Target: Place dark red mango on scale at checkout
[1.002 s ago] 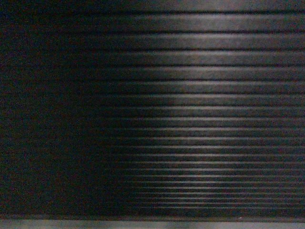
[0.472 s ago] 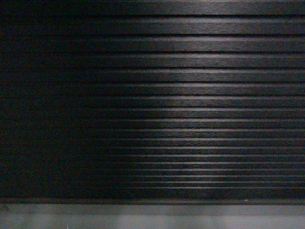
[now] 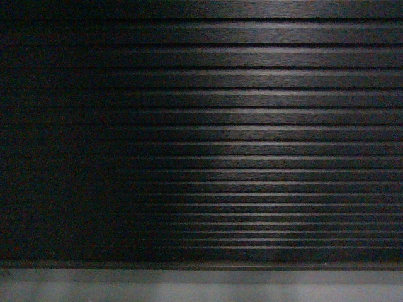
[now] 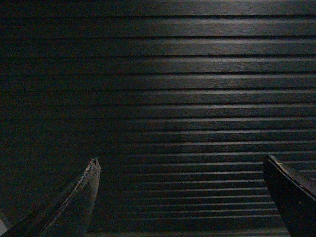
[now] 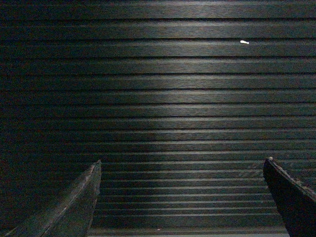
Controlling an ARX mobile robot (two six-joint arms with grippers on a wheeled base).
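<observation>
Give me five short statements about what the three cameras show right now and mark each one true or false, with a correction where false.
1. The head view is filled by the ribbed black front of the checkout. True.
2. The dark red mango sits between the left pincer's fingers. False: the left pincer is open and holds nothing.
3. The right pincer is open and empty. True.
4. The scale shows in the head view. False: only slats and a grey floor strip show.
5. A small white mark lies on a slat in the right wrist view. True.
</observation>
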